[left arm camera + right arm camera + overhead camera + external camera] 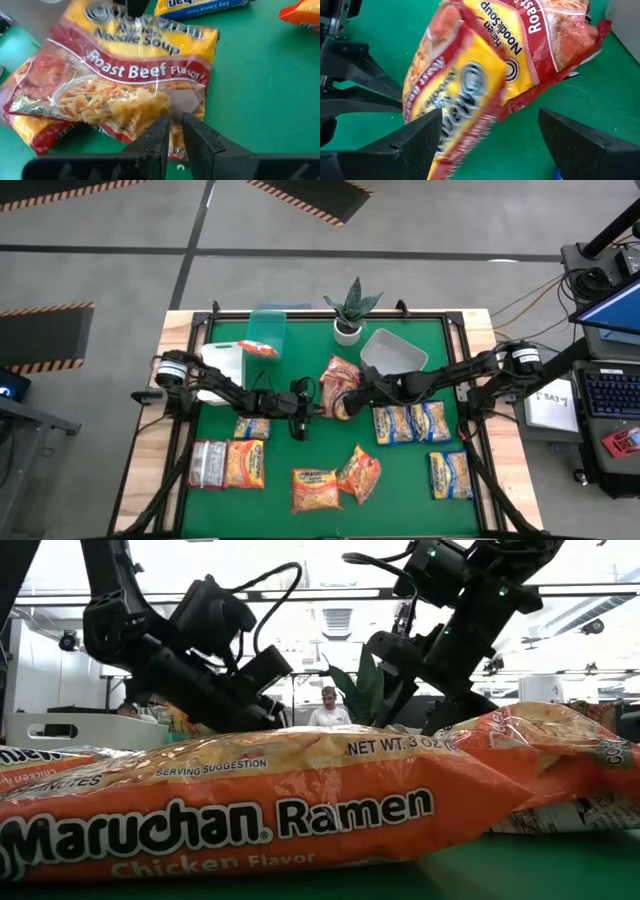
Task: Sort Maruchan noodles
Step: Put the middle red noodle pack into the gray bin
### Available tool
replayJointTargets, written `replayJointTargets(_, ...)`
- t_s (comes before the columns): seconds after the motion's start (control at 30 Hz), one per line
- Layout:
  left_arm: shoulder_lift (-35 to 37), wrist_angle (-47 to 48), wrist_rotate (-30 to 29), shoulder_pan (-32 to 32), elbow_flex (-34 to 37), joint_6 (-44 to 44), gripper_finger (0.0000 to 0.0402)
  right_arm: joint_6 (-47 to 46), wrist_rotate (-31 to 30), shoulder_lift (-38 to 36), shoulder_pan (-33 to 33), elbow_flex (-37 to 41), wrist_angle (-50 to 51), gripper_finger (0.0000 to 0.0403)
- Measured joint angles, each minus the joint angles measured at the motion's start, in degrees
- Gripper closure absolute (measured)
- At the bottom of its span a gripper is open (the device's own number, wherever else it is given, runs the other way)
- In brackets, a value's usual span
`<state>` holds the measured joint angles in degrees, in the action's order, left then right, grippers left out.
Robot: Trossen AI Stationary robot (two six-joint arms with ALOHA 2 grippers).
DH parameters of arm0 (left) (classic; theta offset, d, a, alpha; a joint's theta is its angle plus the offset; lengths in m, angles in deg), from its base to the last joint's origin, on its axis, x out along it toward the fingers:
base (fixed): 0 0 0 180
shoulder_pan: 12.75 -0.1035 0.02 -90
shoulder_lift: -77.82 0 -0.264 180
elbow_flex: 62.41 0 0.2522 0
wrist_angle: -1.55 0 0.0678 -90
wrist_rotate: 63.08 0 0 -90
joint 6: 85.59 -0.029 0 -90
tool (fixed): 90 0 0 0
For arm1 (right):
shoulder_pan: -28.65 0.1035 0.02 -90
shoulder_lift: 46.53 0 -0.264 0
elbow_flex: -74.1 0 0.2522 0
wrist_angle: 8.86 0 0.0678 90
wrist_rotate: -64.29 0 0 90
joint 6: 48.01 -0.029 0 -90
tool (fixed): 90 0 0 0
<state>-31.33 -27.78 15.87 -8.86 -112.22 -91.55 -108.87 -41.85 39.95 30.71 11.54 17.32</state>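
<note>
I see both arms meeting at the middle of the green table (400,480), over a red-and-yellow ramen packet (340,385) that lies just below the white bin (393,350) and the potted plant (351,310). In my left wrist view that packet (120,85) reads "Noodle Soup" and "Roast Beef Flavor"; the left gripper (175,137) has its two dark fingers drawn nearly together, their tips pinching the packet's near edge. In the right wrist view the same packet (490,75) stands tilted, its lettering sideways; a second packet behind it reads "Ramen Noodle Soup" and the start of "Roast". The right gripper (487,132) stands wide open, one finger on each side of the front packet's lower end; I cannot tell whether either touches it. In the low view an orange packet (250,805) fills the foreground, printed "Maruchan Ramen", "Chicken Flavor", "NET WT. 3 OZ" and "SERVING SUGGESTION". From above I count more orange packets along the near edge (315,488), yellow-and-blue packets (410,423) on the right side, one more (252,427) by the left arm, and a silvery packet (207,463) at the left. A person (327,708) shows far behind the table.
</note>
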Motion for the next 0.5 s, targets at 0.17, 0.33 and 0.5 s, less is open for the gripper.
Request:
replayJointTargets(0.17,0.22,0.63,0.04,0.02,0.08,0.47,0.0361,0.53,-0.45,1.33,0.0,0.04,-3.54,0.0088)
replayJointTargets(0.33,0.22,0.92,0.06,0.02,0.23,0.49,0.0361,2.72,-0.55,5.12,-0.13,0.04,-10.78,0.0089)
replayJointTargets(0.5,0.07,1.57,0.09,-0.01,0.39,0.64,0.0361,6.9,-0.54,9.16,-0.22,0.07,-19.97,0.009)
